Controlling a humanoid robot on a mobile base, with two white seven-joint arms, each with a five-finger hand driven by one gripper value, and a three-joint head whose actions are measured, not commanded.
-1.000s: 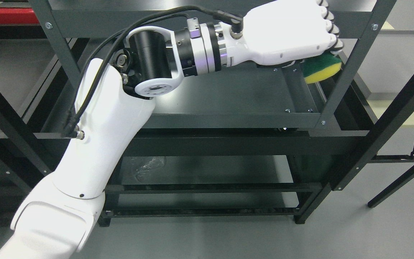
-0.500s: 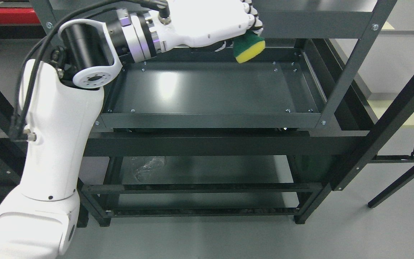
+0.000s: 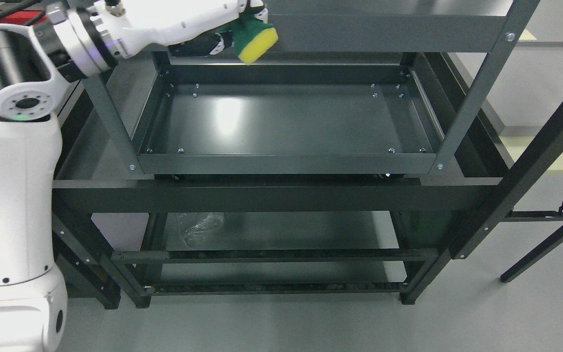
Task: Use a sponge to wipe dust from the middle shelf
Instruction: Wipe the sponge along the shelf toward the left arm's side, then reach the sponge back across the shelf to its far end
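Note:
My left hand (image 3: 235,27) reaches in from the upper left and is shut on a yellow and green sponge (image 3: 256,40). The sponge hangs in front of the top shelf's front rail, above the back left part of the middle shelf (image 3: 286,122), and does not touch the tray floor. The middle shelf is a dark metal tray with raised walls and a bright glare patch left of centre. My white left arm (image 3: 12,186) fills the left edge of the picture. The right arm does not show.
Dark uprights (image 3: 482,83) frame the rack on both sides. A heavy crossbar (image 3: 281,195) runs below the tray's front wall. The lower shelf (image 3: 271,230) holds a crumpled clear plastic piece (image 3: 198,227). A second dark frame (image 3: 545,146) slants at the right over grey floor.
My left hand has swept left with the sponge, from the tray's right rear corner to the upper left. The arm has drawn back toward the left edge.

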